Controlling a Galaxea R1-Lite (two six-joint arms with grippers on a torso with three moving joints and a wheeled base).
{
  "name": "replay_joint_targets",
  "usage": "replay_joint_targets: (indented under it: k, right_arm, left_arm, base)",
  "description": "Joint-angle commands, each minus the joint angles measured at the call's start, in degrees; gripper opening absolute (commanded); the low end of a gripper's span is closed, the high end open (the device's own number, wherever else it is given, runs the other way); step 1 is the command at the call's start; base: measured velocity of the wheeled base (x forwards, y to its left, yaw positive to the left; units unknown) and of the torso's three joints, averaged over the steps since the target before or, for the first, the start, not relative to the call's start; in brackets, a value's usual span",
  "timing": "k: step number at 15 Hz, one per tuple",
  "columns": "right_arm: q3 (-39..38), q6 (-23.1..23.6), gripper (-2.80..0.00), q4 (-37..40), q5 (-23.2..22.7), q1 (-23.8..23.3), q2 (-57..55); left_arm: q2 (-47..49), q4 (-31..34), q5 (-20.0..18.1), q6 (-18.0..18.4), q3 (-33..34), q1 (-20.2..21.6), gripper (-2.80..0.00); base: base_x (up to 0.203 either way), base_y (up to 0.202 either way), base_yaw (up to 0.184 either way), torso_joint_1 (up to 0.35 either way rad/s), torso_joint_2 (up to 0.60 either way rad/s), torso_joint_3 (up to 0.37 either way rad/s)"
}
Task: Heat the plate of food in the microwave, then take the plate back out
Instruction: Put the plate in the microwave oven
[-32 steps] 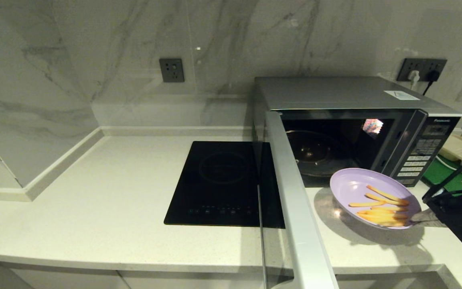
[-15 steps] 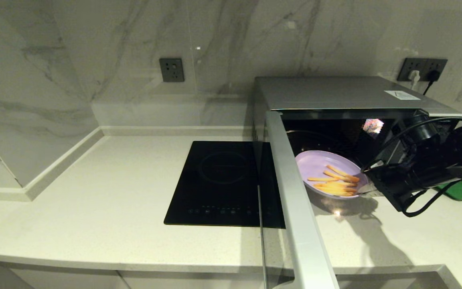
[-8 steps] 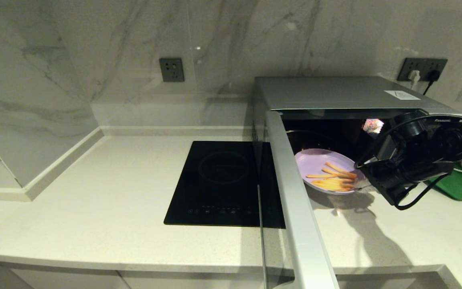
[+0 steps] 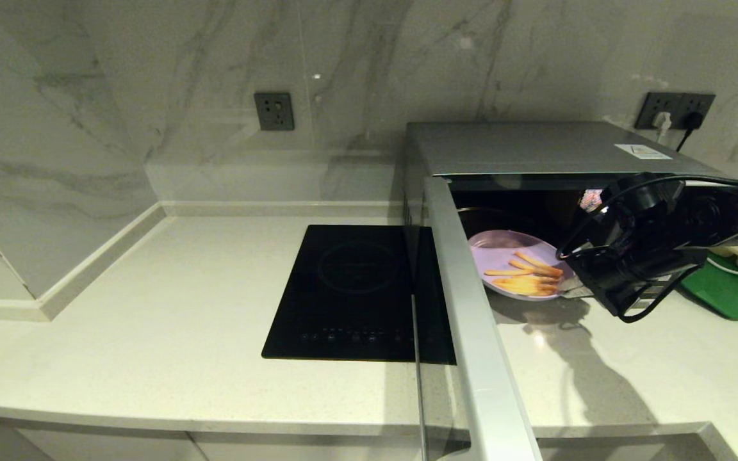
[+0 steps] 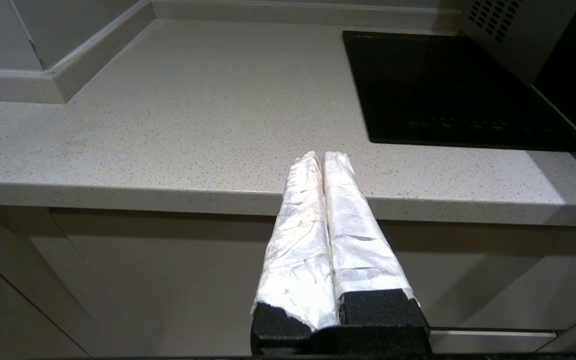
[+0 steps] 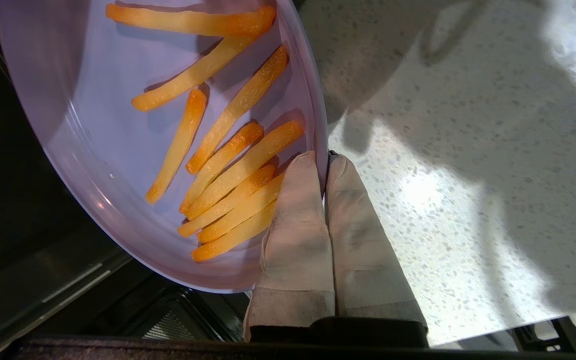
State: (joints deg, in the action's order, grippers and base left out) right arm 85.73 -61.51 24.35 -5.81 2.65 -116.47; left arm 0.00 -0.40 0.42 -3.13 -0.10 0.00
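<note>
Two robot arms belong to this kitchen scene. At the open front of the microwave (image 4: 535, 150), the right gripper (image 6: 324, 160) pinches the near rim of the plate of food (image 4: 503, 253), holding it in the doorway, partly inside the dark cavity. Its door (image 4: 471, 333) swings out toward the viewer. The left gripper (image 5: 322, 157) is parked higher than the countertop, fingers pressed together. An induction cooktop (image 4: 350, 288) lies left of the door.

It was a home kitchen: marble-look walls, a speckled countertop (image 4: 183, 307), a built-in induction cooktop (image 4: 350, 294) left of the right gripper (image 4: 571, 288), a microwave (image 4: 535, 153).
</note>
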Motion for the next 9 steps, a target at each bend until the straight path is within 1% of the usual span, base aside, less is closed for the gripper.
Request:
replay_joint_targets:
  k: [1, 3, 9]
  right_arm:
    - [2.7, -0.7, -2.80, 0.9, -0.1, 0.1, -1.8]
    - [4.1, -1.8, -2.80, 1.1, 0.0, 0.3, -2.4]
    - [6.8, -2.1, -2.80, 1.1, -0.1, 0.7, -4.9]
  left_arm:
    - [0.0, 0.0, 0.0, 0.0, 0.0, 0.0, -2.80]
    - [0.0, 0.0, 0.0, 0.0, 0.0, 0.0, -2.80]
    - [0.0, 0.0, 0.0, 0.0, 0.0, 0.0, -2.80]
  base:
    - [0.000, 0.000, 0.000, 0.000, 0.00, 0.000]
    - [0.000, 0.000, 0.000, 0.000, 0.00, 0.000]
    - [0.000, 0.000, 0.000, 0.000, 0.00, 0.000]
